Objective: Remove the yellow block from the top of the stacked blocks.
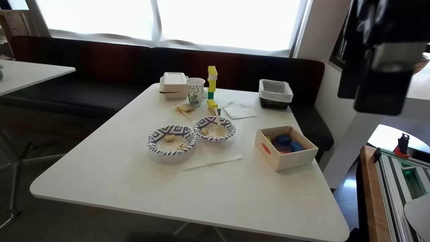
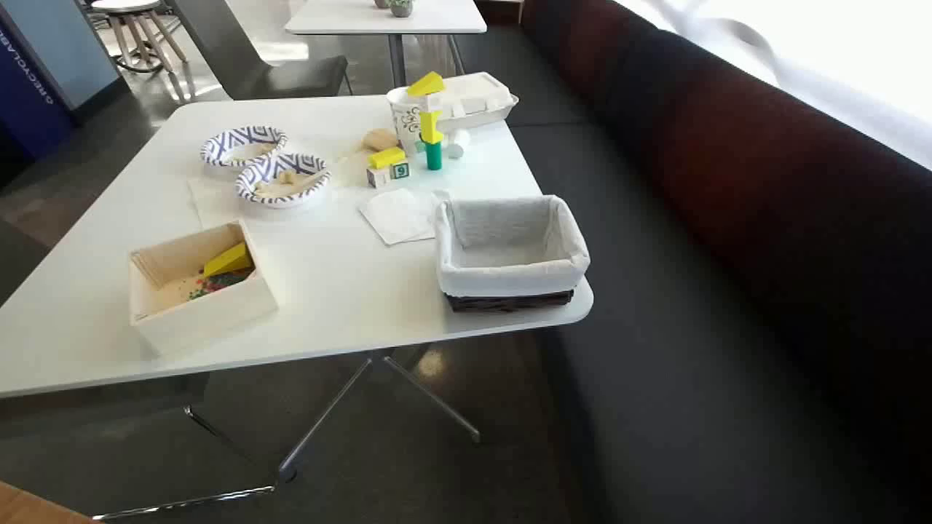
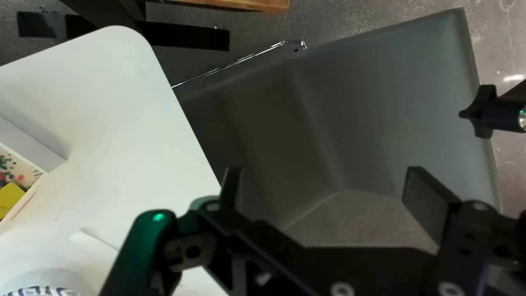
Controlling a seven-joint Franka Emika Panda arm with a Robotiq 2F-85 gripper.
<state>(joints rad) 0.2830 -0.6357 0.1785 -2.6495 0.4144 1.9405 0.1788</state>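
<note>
The yellow block on top (image 1: 212, 70) tops a tall stack at the table's far end. It is wedge-shaped and tilted in an exterior view (image 2: 427, 84). Under it are a white block (image 2: 431, 102), another yellow block (image 2: 431, 128) and a green block (image 2: 434, 156). My gripper (image 3: 324, 181) is open and empty in the wrist view. It is beyond the table's edge, over a grey seat and the floor, far from the stack. Its dark, blurred end shows at the upper right of an exterior view (image 1: 376, 84). The stack is out of the wrist view.
A low pile with a yellow block (image 2: 386, 157) stands beside the stack. A paper cup (image 1: 195, 90) and a takeout box (image 1: 174, 87) are close to it. Patterned bowls (image 1: 172, 152), a wooden box of blocks (image 1: 285, 161) and a lined basket (image 2: 510, 280) stand on the table (image 1: 134, 188).
</note>
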